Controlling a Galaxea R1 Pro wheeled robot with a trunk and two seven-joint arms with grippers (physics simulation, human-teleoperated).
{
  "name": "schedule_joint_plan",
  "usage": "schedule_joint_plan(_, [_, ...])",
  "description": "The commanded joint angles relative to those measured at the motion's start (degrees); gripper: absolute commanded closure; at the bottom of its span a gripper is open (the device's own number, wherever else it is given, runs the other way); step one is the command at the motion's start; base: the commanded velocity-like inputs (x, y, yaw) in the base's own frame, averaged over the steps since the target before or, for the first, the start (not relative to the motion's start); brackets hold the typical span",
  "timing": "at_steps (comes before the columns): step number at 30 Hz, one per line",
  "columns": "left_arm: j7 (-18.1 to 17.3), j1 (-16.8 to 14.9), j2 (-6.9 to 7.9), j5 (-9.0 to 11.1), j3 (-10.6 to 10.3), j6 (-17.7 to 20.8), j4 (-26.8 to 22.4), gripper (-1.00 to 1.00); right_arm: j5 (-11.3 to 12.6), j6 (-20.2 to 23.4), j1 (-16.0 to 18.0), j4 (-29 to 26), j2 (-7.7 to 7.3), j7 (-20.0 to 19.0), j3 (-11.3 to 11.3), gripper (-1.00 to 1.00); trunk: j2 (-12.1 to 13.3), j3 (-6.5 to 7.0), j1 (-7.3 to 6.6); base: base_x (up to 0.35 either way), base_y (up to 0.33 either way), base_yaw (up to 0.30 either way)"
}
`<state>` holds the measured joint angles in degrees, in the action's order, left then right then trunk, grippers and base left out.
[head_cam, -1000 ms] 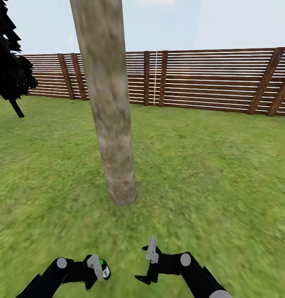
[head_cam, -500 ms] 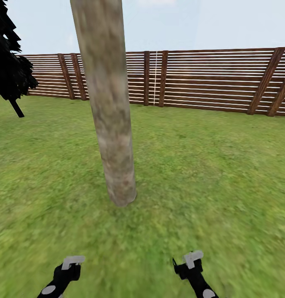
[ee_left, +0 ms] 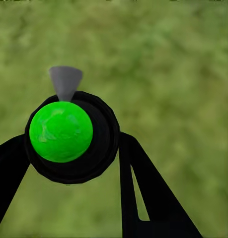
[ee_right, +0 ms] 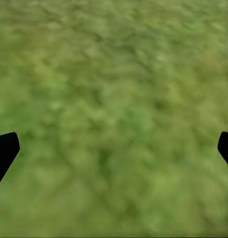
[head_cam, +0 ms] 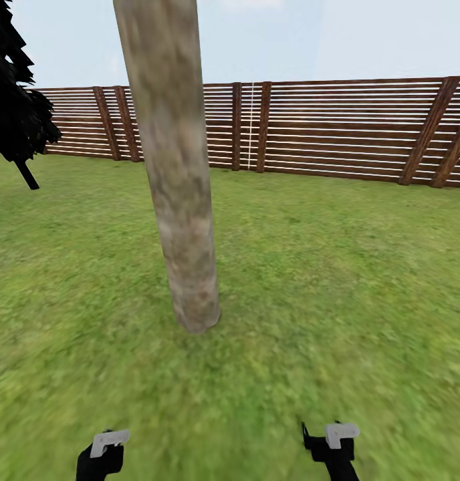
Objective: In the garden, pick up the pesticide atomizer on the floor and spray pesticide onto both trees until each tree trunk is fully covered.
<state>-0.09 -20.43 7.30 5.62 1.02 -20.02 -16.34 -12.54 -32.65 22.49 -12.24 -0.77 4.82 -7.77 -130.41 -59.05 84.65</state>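
Mottled green lawn (head_cam: pixel 337 280) is spread across the head view, blurred in texture near the camera, and is closed off behind by a brown fence (head_cam: pixel 337 127) of thin horizontal slats between thicker posts, under a pale blue sky. A thick tree trunk (head_cam: pixel 176 200) is planted left of centre: a smooth, slightly leaning column, blotched grey-beige and darker toward its base. A black-leaved tree (head_cam: pixel 16 100) with a thin dark stem is seen at the far left.

Both arms are held low at the bottom edge of the head view, well apart from each other and short of the trunk. The left gripper (ee_left: pixel 74 144) is clamped around the pesticide atomizer (ee_left: pixel 69 134), which is seen end-on as a round near-black body with a glossy bright green cap and a small grey nozzle, a black finger (ee_left: pixel 143 193) pressed on either side of it. The right gripper (ee_right: pixel 114 144) is spread wide over bare grass, only its two black fingertips (ee_right: pixel 4 148) being caught at the frame edges.
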Motion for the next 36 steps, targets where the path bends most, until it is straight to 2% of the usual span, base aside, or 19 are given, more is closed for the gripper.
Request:
schedule_joint_plan(1, [0.0, 0.0, 0.00, -0.1, -0.1, 0.1, -0.2, 1.00, 0.4, 0.0, 0.0, 0.0, -0.08, 0.0, 0.0, -1.00, 0.0, 0.00, 0.00, 0.000, 0.000, 0.000])
schedule_joint_plan(6, [-0.1, -0.8, -0.12, -0.5, -0.5, 1.1, -1.5, 1.00, 1.5, -0.1, 0.0, 0.0, 0.38, 0.1, 0.0, -1.00, 0.0, 0.00, 0.00, 0.000, 0.000, 0.000])
schedule_joint_plan(8, [-0.1, -2.0, -0.36, -0.3, -0.5, 4.7, -1.8, 1.00, 4.2, -0.1, 0.0, 0.0, 0.26, 0.1, 0.0, -1.00, 0.0, 0.00, 0.00, 0.000, 0.000, -0.011])
schedule_joint_plan(9, [-0.3, -3.5, -0.63, -0.3, -0.5, 8.0, -2.1, 1.00, 6.6, 0.0, 0.0, 0.0, 0.15, 0.0, 0.0, -1.00, 0.0, 0.00, 0.00, 0.000, 0.000, -0.106])
schedule_joint_plan(11, [-0.2, -5.3, -2.09, -0.4, -0.6, 12.5, -2.3, 1.00, 10.9, 0.0, 0.0, 0.0, -0.06, 0.0, 0.0, -1.00, 0.0, 0.00, 0.00, 0.000, 0.000, -0.203])
schedule_joint_plan(13, [-0.1, -7.4, -3.19, -0.5, -0.7, 14.2, -2.4, 1.00, 12.3, 0.0, 0.0, 0.0, -0.16, 0.0, 0.1, -1.00, 0.0, 0.00, 0.00, 0.000, 0.000, -0.253])
schedule_joint_plan(16, [-0.2, -10.9, -3.64, -0.5, -0.7, 17.4, -2.4, 1.00, 12.7, -0.1, 0.0, 0.0, -0.19, -0.2, 0.2, -1.00, 0.0, 0.00, 0.00, 0.000, 0.000, -0.268])
schedule_joint_plan(23, [-0.7, -11.3, -2.55, -1.3, -0.7, 18.8, -2.5, 1.00, 12.4, -0.2, 0.0, 0.0, -0.19, -0.3, 0.3, -1.00, 0.0, 0.00, 0.00, 0.000, 0.000, -0.271])
schedule_joint_plan(27, [-0.5, -12.0, -3.15, -1.3, -0.7, 20.9, -6.3, 1.00, 12.3, -0.2, 0.0, 0.1, -0.24, -0.3, 0.4, -1.00, 0.0, 0.00, 0.00, 0.000, 0.000, -0.029])
schedule_joint_plan(31, [-0.2, -11.8, -3.48, -1.1, -0.6, 25.8, -14.1, 1.00, 12.2, -0.2, 0.0, 0.1, -0.23, -0.3, 0.4, -1.00, 0.0, 0.00, 0.00, 0.000, 0.000, -0.002])
schedule_joint_plan(36, [-0.1, -12.1, -4.78, -1.2, -0.8, 26.2, -15.6, 1.00, 12.2, -0.2, 0.0, 0.1, -0.26, -0.3, 0.4, -1.00, 0.0, 0.00, 0.00, -0.100, 0.000, 0.000])
